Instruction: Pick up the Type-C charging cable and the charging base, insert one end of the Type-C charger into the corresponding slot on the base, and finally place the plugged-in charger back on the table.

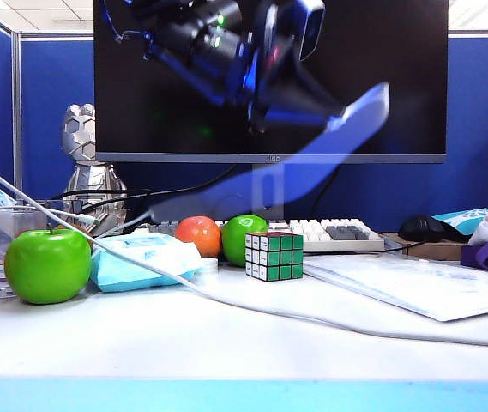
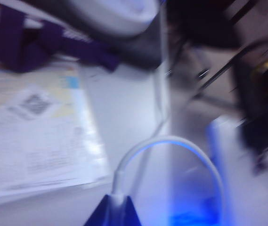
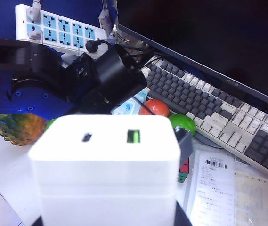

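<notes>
The Type-C charging cable (image 2: 171,141) is a thin white cable that arcs up from its plug end and curves back down. My left gripper (image 2: 112,212) is shut on that plug end; this view is smeared by motion. In the exterior view the left arm (image 1: 226,43) is a dark blur high in front of the monitor. The charging base (image 3: 105,155), a white glossy box with two slots facing the camera, fills the right wrist view. My right gripper (image 3: 108,216) is shut on it above the table (image 1: 226,343), its dark fingers showing at the base's lower corners.
On the table lie a thick white cable (image 1: 252,307), a green apple (image 1: 48,264), a pale blue packet (image 1: 141,257), a Rubik's cube (image 1: 274,255), an orange ball (image 1: 197,235), a keyboard (image 1: 338,233) and papers (image 1: 415,283). A power strip (image 3: 53,26) stands behind the left arm.
</notes>
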Action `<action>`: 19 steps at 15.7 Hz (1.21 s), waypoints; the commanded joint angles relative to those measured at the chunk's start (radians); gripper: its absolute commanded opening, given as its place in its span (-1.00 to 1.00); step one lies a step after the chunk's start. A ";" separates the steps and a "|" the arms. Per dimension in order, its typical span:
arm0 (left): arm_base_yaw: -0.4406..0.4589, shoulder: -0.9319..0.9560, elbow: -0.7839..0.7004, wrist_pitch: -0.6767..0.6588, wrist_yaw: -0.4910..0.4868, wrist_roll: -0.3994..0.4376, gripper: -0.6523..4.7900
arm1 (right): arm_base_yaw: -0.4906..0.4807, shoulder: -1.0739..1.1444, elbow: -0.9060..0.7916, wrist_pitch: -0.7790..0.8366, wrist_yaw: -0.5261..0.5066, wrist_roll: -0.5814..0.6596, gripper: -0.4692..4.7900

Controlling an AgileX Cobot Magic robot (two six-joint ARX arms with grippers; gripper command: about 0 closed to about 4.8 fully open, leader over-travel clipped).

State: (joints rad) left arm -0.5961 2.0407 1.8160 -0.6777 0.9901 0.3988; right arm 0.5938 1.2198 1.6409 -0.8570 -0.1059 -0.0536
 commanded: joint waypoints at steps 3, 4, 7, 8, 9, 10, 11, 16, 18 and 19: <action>0.000 -0.003 0.002 -0.200 -0.188 -0.291 -0.70 | 0.000 -0.007 0.006 0.032 -0.001 -0.004 -0.84; 0.000 -0.003 0.002 -0.229 -0.348 -0.303 -0.70 | 0.000 -0.007 0.006 0.032 -0.001 -0.004 -0.84; 0.000 0.006 0.001 -0.262 -0.489 -0.307 -0.70 | 0.000 -0.007 0.006 0.031 -0.001 -0.004 -0.84; 0.002 0.006 0.001 -0.253 -0.429 -0.306 -0.70 | 0.000 -0.008 0.006 0.029 -0.001 -0.004 -0.84; 0.002 0.004 0.002 -0.228 -0.319 -0.309 -0.70 | 0.000 -0.008 0.006 0.029 -0.001 -0.004 -0.84; 0.002 0.003 0.003 -0.209 -0.258 -0.323 -0.70 | 0.000 -0.008 0.006 0.029 -0.001 -0.004 -0.84; 0.001 -0.001 0.003 -0.158 -0.174 -0.378 -0.70 | 0.000 -0.010 0.006 0.026 -0.001 -0.004 -0.84; -0.002 -0.015 0.003 -0.018 -0.237 -0.501 -0.70 | 0.000 -0.014 0.006 0.020 -0.001 -0.004 -0.84; -0.007 -0.015 0.003 -0.084 -0.348 -0.446 -0.70 | 0.000 -0.014 0.006 0.020 -0.001 -0.004 -0.84; -0.008 -0.015 0.003 -0.143 -0.406 -0.363 -0.70 | 0.000 -0.014 0.006 0.020 0.000 -0.004 -0.84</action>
State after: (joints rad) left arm -0.5980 2.0315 1.8179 -0.7723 0.6331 -0.0460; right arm 0.5938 1.2125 1.6409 -0.8585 -0.1059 -0.0536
